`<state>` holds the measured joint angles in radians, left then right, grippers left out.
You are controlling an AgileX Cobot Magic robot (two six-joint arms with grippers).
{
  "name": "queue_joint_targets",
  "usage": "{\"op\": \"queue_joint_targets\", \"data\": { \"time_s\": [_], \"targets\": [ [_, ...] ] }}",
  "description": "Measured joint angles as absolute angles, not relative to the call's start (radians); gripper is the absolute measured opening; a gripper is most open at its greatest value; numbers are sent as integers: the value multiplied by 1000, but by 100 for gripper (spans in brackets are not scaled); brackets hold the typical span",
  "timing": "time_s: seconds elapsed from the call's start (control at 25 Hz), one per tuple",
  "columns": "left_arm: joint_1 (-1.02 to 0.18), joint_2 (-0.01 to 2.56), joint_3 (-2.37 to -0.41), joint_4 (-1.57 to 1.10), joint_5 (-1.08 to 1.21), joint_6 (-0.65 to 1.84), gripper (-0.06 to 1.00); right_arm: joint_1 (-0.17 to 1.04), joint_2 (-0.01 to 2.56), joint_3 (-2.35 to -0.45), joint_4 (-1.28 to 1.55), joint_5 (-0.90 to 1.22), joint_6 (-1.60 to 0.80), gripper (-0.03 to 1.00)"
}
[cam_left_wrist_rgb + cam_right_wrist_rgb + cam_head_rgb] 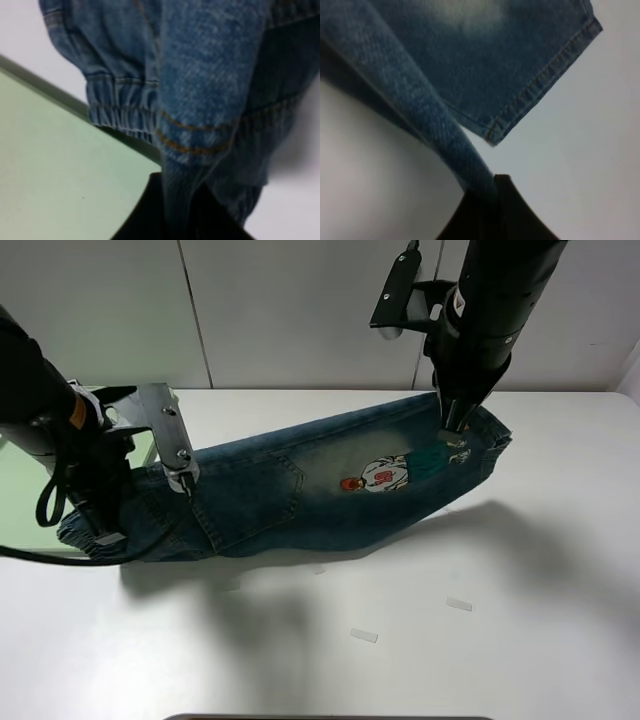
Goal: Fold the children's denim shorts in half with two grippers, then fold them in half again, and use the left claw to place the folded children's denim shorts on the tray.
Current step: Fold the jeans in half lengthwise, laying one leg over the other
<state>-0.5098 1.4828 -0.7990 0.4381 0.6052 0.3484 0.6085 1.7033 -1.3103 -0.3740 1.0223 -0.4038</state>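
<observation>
Pinching denim shorts [300, 495]: left gripper [180, 210] at waistband, right gripper [492, 195] at leg hem | waistband beside tray [15, 490] rim

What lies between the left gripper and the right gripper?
The children's denim shorts span the stretch, held by the left gripper at one end and the right gripper at the other; the exterior high view shows this.

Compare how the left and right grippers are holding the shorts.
The left gripper pinches denim beside the gathered waistband; the right gripper pinches a fold near a stitched leg hem. The green tray lies beyond the left gripper, and only white table beyond the right gripper. Both are shut on the shorts, holding them stretched between.
</observation>
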Motion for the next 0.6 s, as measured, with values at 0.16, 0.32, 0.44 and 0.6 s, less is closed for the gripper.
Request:
{"op": "queue_joint_targets", "data": {
  "time_s": [0.16,0.32,0.44,0.6],
  "targets": [
    [-483,1543,-823,456,595,348,3,609,1732,-1326,-391,975,-404,-3],
    [-480,1585,-828,489,577,348,3,596,1765,-1343,-400,930,-404,-3],
    [-480,1595,-828,503,538,348,3,564,1800,-1347,-401,904,-404,-3],
    [-480,1595,-828,535,470,348,3,517,1832,-1347,-393,858,-404,-3]
  ]
}}
